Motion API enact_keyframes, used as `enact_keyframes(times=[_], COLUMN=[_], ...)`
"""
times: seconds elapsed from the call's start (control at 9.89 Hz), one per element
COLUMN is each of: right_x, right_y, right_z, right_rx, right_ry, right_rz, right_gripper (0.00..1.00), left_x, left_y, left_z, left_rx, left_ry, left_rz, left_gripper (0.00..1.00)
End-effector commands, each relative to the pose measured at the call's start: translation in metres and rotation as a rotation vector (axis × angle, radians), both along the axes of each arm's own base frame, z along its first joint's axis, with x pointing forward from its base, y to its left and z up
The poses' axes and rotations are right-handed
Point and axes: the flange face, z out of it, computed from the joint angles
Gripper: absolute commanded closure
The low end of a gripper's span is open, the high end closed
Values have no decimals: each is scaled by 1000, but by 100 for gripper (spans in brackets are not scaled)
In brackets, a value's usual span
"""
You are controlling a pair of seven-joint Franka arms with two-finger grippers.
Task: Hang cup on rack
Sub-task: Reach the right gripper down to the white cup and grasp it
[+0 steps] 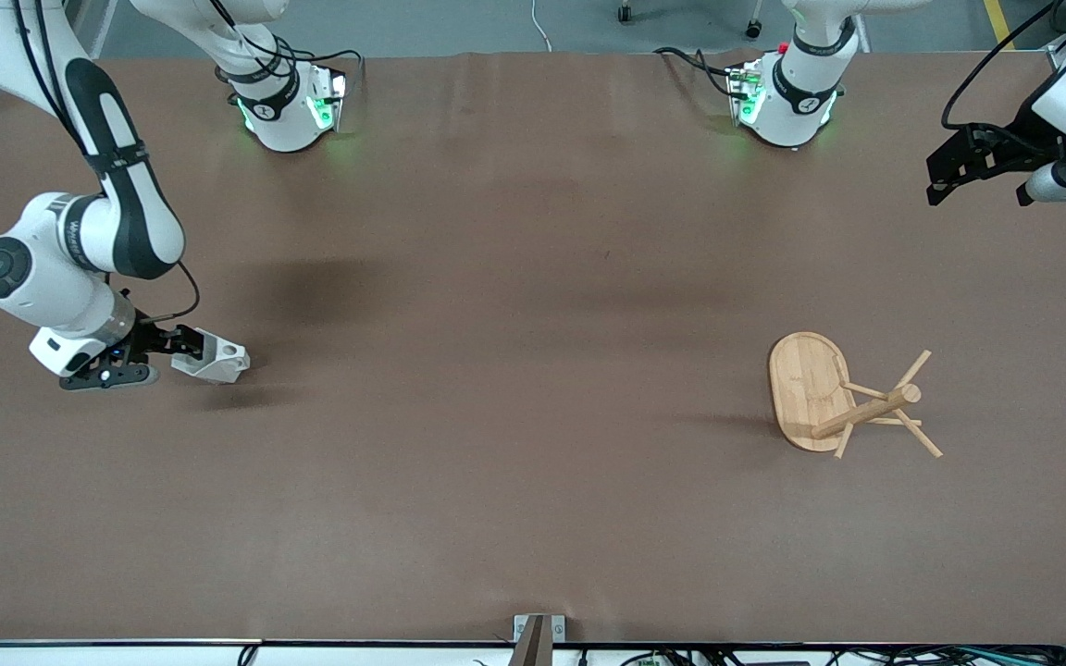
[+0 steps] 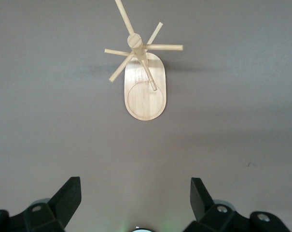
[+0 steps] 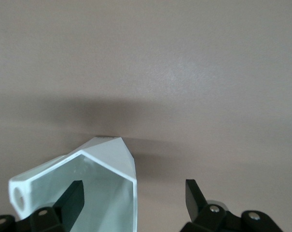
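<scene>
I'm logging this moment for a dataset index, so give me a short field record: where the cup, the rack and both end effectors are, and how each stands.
cup: white faceted cup upright on the table, at the right arm's end
rack: bamboo rack upright toward the left arm's end, nothing on its pegs
right end effector: right end effector down at the cup, open, one finger inside the cup's mouth, the other outside its wall, not yet clamped
left end effector: left end effector open, empty, waiting in the air, its camera looking at the rack
</scene>
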Motion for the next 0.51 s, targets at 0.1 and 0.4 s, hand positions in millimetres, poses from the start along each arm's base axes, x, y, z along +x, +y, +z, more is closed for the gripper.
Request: enact_keyframes(times=[0.1,0.4], right_x=[-9,-6], right_y=[-4,-4], right_z=[-11,-12], right_rx=[8,9], right_ry=[-4,-9], right_rz=[48,40], right_gripper=[55,90], left_x=[8,8], left_y=[-2,-1], left_z=[-13,-14], left_rx=[-26,-27], left_ry=[40,47], left_rz=[-16,-13], left_gripper=[0,0])
